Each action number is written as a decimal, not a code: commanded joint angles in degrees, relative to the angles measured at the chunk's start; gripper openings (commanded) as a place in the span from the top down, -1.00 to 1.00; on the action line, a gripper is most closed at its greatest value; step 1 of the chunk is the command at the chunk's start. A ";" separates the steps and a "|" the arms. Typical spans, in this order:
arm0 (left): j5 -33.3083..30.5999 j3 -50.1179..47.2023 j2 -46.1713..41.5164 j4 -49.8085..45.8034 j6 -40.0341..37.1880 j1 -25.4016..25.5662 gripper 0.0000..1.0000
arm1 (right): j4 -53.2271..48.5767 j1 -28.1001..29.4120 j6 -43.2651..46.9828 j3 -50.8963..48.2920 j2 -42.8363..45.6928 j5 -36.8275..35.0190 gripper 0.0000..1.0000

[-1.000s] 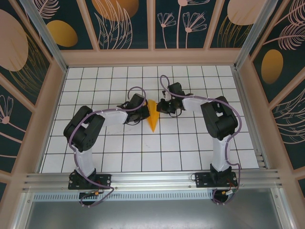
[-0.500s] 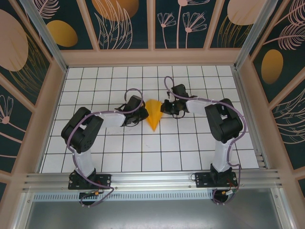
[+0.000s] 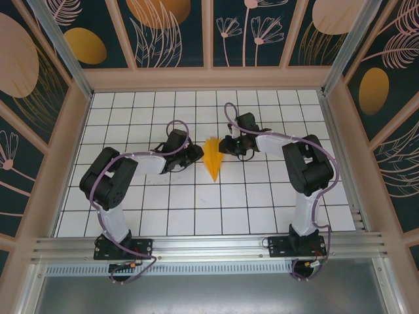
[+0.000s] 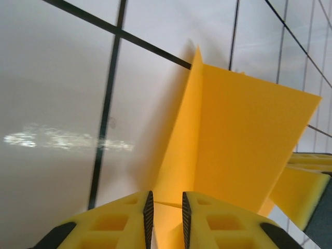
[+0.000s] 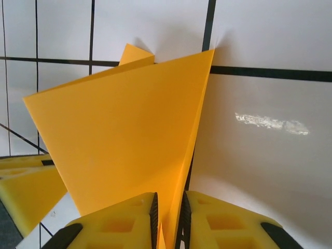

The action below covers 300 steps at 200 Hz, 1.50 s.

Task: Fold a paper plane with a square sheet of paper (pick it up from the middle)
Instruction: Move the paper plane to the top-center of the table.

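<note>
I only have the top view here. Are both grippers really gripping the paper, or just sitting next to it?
Observer: In the left wrist view, the left gripper is part open around the paper.
Operator: And the right one?
Observer: In the right wrist view, the right gripper is part open around a fold of it.
Operator: Is the paper lying flat?
Observer: No, its flaps stand up off the table between the two grippers.

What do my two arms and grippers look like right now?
The left arm and right arm are white links with black joints and bases, each trailed by a purple cable. The left gripper and right gripper have yellow fingers with black ribbed pads.
</note>
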State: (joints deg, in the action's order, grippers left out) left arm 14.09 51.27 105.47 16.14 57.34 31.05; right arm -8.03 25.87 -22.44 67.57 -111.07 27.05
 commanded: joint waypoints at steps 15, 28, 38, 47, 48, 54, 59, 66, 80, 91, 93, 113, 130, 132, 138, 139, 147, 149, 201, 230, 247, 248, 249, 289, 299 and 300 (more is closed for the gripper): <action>2.70 -0.03 0.62 2.67 0.20 -0.09 0.47 | -3.35 -0.20 1.10 1.83 1.60 -2.52 0.44; 1.28 0.17 0.05 1.06 -0.53 -0.09 0.45 | -4.04 0.05 0.91 1.86 2.64 -4.61 0.36; -0.16 0.20 -0.47 -0.23 -1.09 -0.08 0.42 | -4.74 0.53 0.69 1.93 3.60 -6.89 0.29; -1.29 0.17 -1.15 -1.00 -1.53 -0.07 0.40 | -5.25 1.08 0.43 1.93 4.77 -9.42 0.24; -1.40 0.16 -1.24 -1.10 -1.57 -0.09 0.40 | -5.33 1.18 0.40 1.94 4.88 -9.84 0.24; -2.29 0.34 -1.64 -2.06 -1.90 -0.04 0.37 | -5.85 1.67 -0.06 2.03 5.58 -12.14 0.20; -3.10 0.44 -2.13 -2.86 -2.17 -0.04 0.35 | -6.43 2.20 -0.50 2.12 6.21 -14.51 0.18; -4.37 0.62 -2.81 -4.15 -2.54 -0.10 0.31 | -7.12 3.03 -1.06 2.34 6.98 -17.81 0.14; -7.58 1.03 -4.38 -7.20 -3.19 -0.22 0.26 | -8.48 5.06 -2.17 2.89 8.22 -23.27 0.10; -10.23 1.05 -5.77 -9.36 -3.36 -0.46 0.20 | -9.20 7.47 -2.80 3.40 8.50 -26.22 0.08; -10.64 1.03 -6.08 -9.63 -3.37 -0.64 0.19 | -9.33 7.91 -2.90 3.54 8.54 -26.73 0.08; -15.85 0.21 -9.19 -13.53 -2.92 -1.55 0.07 | -11.09 11.62 -4.19 5.42 7.30 -31.45 0.05; -19.62 -1.12 -11.40 -15.67 -2.07 -2.68 -0.15 | -12.50 13.67 -5.37 7.60 4.99 -33.83 0.05; -19.95 -1.31 -11.60 -15.87 -1.95 -2.78 -0.18 | -12.63 13.79 -5.41 7.96 4.68 -33.88 0.05; -20.95 -1.83 -12.17 -16.43 -1.56 -3.18 -0.26 | -13.07 14.30 -5.55 8.83 3.63 -34.06 0.05; -21.12 -1.94 -12.28 -16.50 -1.50 -3.23 -0.27 | -13.15 14.34 -5.58 9.04 3.47 -34.12 0.05; -21.83 -2.62 -12.90 -17.08 -1.20 -3.70 -0.36 | -13.94 14.83 -5.86 10.39 2.10 -34.49 0.05; -21.98 -2.76 -13.05 -17.19 -1.12 -3.82 -0.38 | -14.18 14.98 -5.86 10.72 1.80 -34.58 0.05; -23.85 -4.95 -14.55 -17.98 -0.32 -4.33 -0.63 | -18.74 16.36 -6.63 17.43 -5.49 -37.74 0.25; -23.62 -4.65 -14.15 -18.07 -0.90 -4.33 -0.66 | -20.24 16.40 -6.74 19.32 -6.96 -39.86 0.51; -23.38 -4.59 -13.85 -17.99 -1.25 -4.33 -0.67 | -21.16 16.23 -6.74 20.10 -7.42 -41.74 0.68; -23.39 -4.59 -13.82 -17.99 -1.26 -4.33 -0.67 | -21.20 16.19 -6.74 20.12 -7.46 -41.86 0.69; -23.40 -4.55 -13.81 -17.99 -1.22 -4.33 -0.67 | -21.26 16.17 -6.74 20.13 -7.48 -42.01 0.69; -22.97 -4.42 -13.36 -18.15 -1.67 -4.37 -0.69 | -21.28 14.01 -4.80 20.58 -7.47 -43.56 0.86; -22.89 -4.40 -13.36 -18.16 -1.78 -4.33 -0.70 | -21.12 13.02 -3.93 20.75 -7.44 -43.56 0.86; -22.88 -4.41 -13.36 -18.16 -1.79 -4.33 -0.69 | -21.14 12.91 -3.84 20.80 -7.43 -43.52 0.86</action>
State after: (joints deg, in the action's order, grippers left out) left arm -8.19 46.54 91.96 -0.71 56.66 26.76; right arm -27.29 40.95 -28.38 86.24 -117.95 -14.04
